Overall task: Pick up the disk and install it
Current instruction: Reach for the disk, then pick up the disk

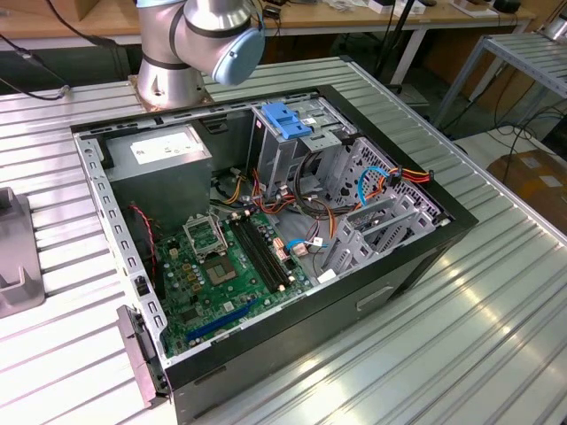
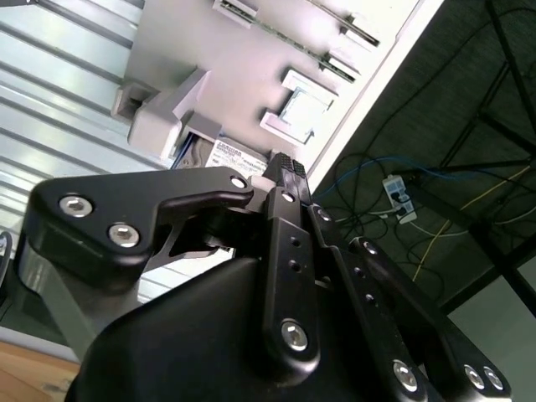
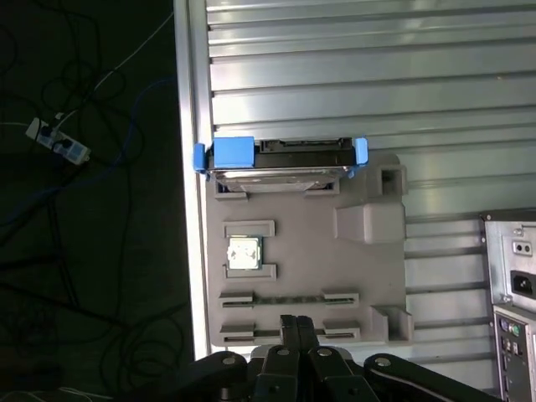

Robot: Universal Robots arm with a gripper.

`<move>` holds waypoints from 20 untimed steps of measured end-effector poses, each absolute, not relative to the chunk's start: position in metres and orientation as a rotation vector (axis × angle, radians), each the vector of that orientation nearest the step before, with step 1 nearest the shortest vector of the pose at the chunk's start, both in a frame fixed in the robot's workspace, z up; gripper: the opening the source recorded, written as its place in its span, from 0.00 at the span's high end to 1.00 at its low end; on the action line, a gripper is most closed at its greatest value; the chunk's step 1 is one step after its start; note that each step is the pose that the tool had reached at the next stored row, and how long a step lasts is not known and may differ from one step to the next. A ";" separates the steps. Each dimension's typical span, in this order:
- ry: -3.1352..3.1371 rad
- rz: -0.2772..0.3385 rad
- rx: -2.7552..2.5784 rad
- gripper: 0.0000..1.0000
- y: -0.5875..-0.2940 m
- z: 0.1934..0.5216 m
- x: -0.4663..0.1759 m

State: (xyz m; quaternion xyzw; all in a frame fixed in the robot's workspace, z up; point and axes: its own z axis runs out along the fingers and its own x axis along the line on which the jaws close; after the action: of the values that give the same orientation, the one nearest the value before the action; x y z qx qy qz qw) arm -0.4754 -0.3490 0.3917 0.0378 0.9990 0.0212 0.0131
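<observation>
gripper (image 3: 291,325) – pressed together, pinching nothing, over one end of grey fixture tray (image 3: 368,276) | disk (image 3: 280,159) – sits in slot at tray's opposite end, blue rails on both sides, well apart from gripper | small chip (image 3: 244,252) – between the two | tray – on slatted table (image 3: 352,75), at its edge | open computer case (image 1: 354,301) – on same table

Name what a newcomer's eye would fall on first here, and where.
The open black computer case lies on the ribbed metal table in the exterior view, its green motherboard exposed. In the first wrist view, the flat grey-metal disk with blue side rails sits in a grey plastic tray at the table's edge, apart from the gripper, jaws shut.
</observation>
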 end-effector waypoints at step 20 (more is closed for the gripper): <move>3.113 0.066 0.118 0.90 -0.335 0.392 -0.475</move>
State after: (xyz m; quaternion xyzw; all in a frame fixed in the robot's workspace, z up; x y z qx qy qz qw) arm -0.4754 -0.3353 0.3916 0.0379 0.9990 0.0212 0.0131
